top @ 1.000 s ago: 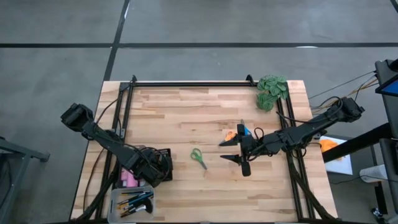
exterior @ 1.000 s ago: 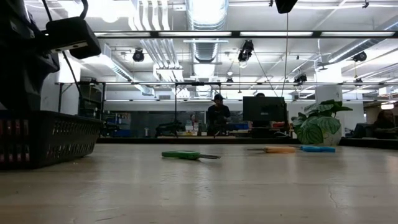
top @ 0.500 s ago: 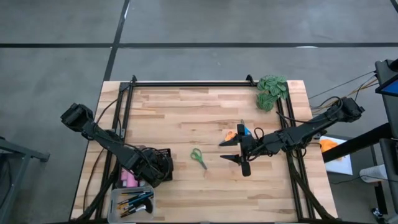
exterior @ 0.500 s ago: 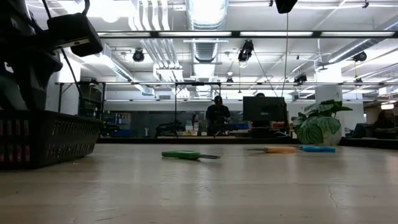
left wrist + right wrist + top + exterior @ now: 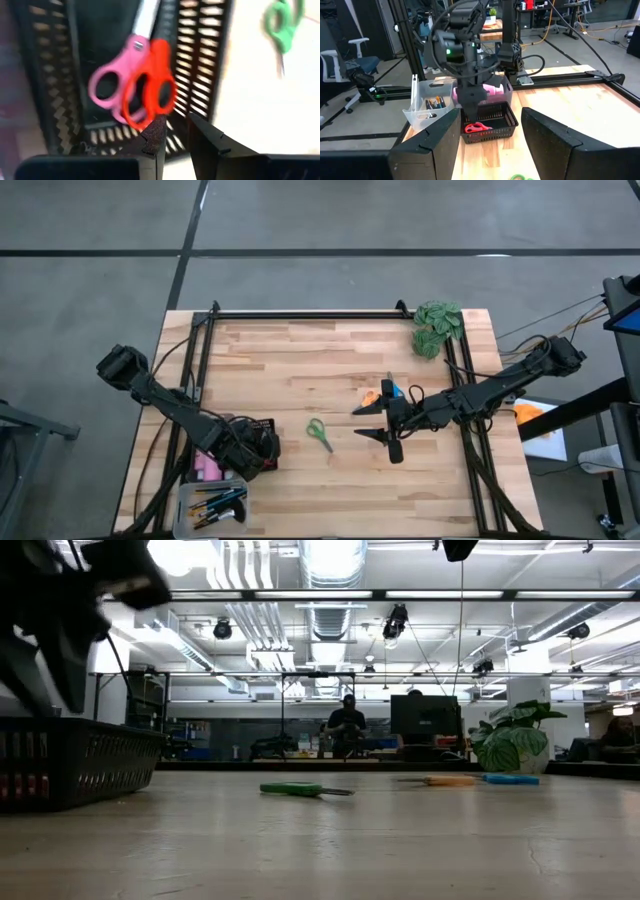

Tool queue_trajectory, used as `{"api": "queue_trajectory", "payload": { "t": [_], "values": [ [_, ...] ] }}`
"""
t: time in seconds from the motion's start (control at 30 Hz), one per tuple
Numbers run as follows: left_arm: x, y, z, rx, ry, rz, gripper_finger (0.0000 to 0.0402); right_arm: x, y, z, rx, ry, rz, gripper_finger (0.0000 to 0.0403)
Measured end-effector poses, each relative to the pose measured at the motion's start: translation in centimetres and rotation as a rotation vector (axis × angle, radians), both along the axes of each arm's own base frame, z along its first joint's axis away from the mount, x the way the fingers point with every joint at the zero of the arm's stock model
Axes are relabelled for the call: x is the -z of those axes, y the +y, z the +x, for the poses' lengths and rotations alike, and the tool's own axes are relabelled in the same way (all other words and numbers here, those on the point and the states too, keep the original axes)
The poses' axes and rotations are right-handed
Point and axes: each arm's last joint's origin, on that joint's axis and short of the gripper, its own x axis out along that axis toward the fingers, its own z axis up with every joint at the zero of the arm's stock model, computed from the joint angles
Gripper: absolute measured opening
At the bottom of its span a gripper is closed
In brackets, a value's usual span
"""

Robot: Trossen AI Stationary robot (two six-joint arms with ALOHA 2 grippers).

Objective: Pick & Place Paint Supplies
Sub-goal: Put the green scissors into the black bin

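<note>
My left gripper (image 5: 176, 131) hangs open, pointing down over the black basket (image 5: 487, 122) at the table's near left, with nothing between its fingers. Red scissors (image 5: 152, 82) and pink scissors (image 5: 112, 82) show inside the basket just beyond the fingertips, blurred. Green scissors (image 5: 319, 433) lie flat on the wood at mid-table. Orange scissors (image 5: 371, 396) and blue scissors (image 5: 397, 391) lie farther right. My right gripper (image 5: 378, 423) is held open above the table beside them, pointing toward the left, empty.
A clear tray of brushes (image 5: 215, 505) and a pink container (image 5: 207, 466) stand at the near left corner beside the basket. A green leafy clump (image 5: 438, 325) sits at the far right corner. Bare wood lies between the green scissors and the basket.
My left gripper has opened a little above the basket while starting to rise; in the low view it shows blurred now.
</note>
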Motion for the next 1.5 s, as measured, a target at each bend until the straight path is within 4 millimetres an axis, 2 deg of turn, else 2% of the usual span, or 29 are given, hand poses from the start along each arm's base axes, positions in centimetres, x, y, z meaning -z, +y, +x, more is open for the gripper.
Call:
{"api": "queue_trajectory", "payload": {
  "t": [0.2,0.4,0.57,0.73,0.9,1.13,1.33,1.5],
  "values": [
    [-2.3,0.5,0.5,0.089,-0.069,0.023,0.0079,0.0,0.0,0.0,0.000,0.000,0.000,0.0209],
    [-4.1,2.2,1.8,0.175,-0.126,0.172,0.0079,0.0,0.0,0.0,0.000,0.000,0.000,0.0209],
    [-4.7,3.9,3.3,0.270,-0.143,0.259,0.0079,0.0,0.0,0.0,0.000,0.000,0.000,0.0209],
    [-4.3,6.3,4.7,0.346,-0.189,0.368,0.0079,0.0,0.0,0.0,0.000,0.000,0.000,0.0209],
    [-3.3,7.7,6.4,0.410,-0.219,0.407,0.0079,0.0,0.0,0.0,0.000,0.000,0.000,0.0209],
    [-0.2,8.7,9.2,0.532,-0.133,0.341,0.0079,0.0,0.0,0.0,0.000,0.000,0.000,0.0209],
    [0.7,9.0,11.8,0.718,-0.022,0.379,0.0079,0.0,0.0,0.0,0.000,0.000,0.000,0.0209],
    [1.3,8.8,13.3,0.798,0.052,0.388,0.0079,0.0,0.0,0.0,0.000,0.000,0.000,0.0209]
  ]
}}
